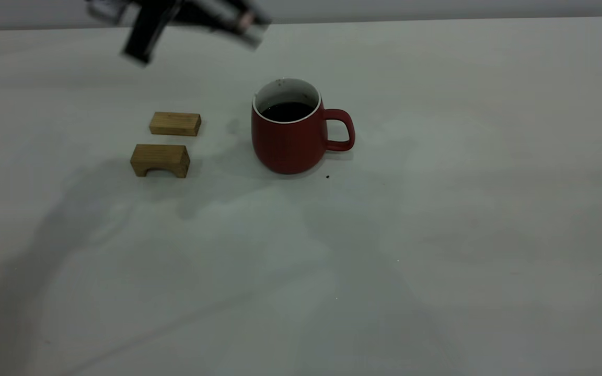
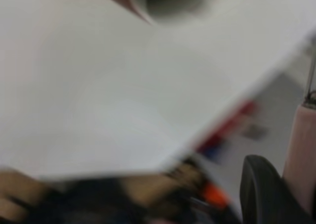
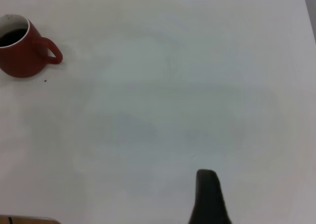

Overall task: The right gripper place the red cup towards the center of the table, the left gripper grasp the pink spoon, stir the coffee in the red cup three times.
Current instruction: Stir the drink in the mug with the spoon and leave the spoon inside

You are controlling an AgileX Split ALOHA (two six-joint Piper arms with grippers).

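Pale surface [image 1: 437, 235]. Two wooden blocks [image 1: 168, 143] left of red cup [image 1: 290, 133]. Left gripper [image 1: 141, 39] raised beyond blocks, pink spoon [image 2: 301, 159] beside its fingers, grip unclear. Cup central, holding coffee [image 1: 286, 110]; placing apparently finished. Right gripper [image 3: 207, 199] well right of cup, aperture unclear.

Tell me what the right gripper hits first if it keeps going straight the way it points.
Probably nothing but bare table. In the right wrist view, the right gripper faces open surface; the red cup sits well off to one side. Depth is uncertain.
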